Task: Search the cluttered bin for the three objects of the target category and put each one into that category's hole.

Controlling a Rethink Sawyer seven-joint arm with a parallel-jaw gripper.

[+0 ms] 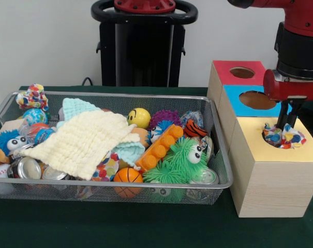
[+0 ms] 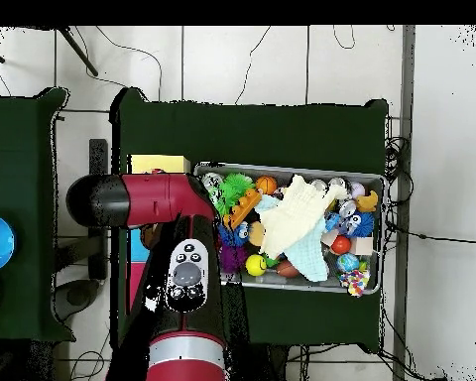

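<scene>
Over at the right of the front view, the red and black Sawyer arm comes down from above with its black gripper (image 1: 285, 123) lowered onto the yellow top of the pale wooden cube box (image 1: 272, 178). Its dark fingers (image 1: 293, 109) stand either side of a soft white cloth piece with red, blue, yellow and green spots (image 1: 284, 137), so the jaws look clamped on that cloth, which sits bunched in and just over the round opening in the yellow top (image 1: 278, 143), covering most of it. Behind that box stand a blue-topped box (image 1: 238, 106) and, farther back, a red-topped box (image 1: 226, 75), each with its round opening uncovered. Beside the boxes lies the long shallow silver wire-mesh basket (image 1: 120, 183), crowded with toys. A second spotted cloth piece (image 1: 32, 97) rests at the basket's far left corner, against the rim; in the overhead view it shows at the bin's lower right corner (image 2: 356, 283). A third spotted piece shows in the middle of the basket. Across the middle of the heap spreads a large pale-yellow waffle cloth (image 1: 81, 140), with a mint-green cloth (image 1: 77, 107) showing behind it. Near the front rim lie a small orange basketball (image 1: 128, 176) and a fuzzy green toy with googly eyes (image 1: 179, 163), and a yellow smiley ball (image 1: 139, 118) sits toward the back. From overhead the arm covers the row of boxes, leaving only parts of their tops showing.
</scene>
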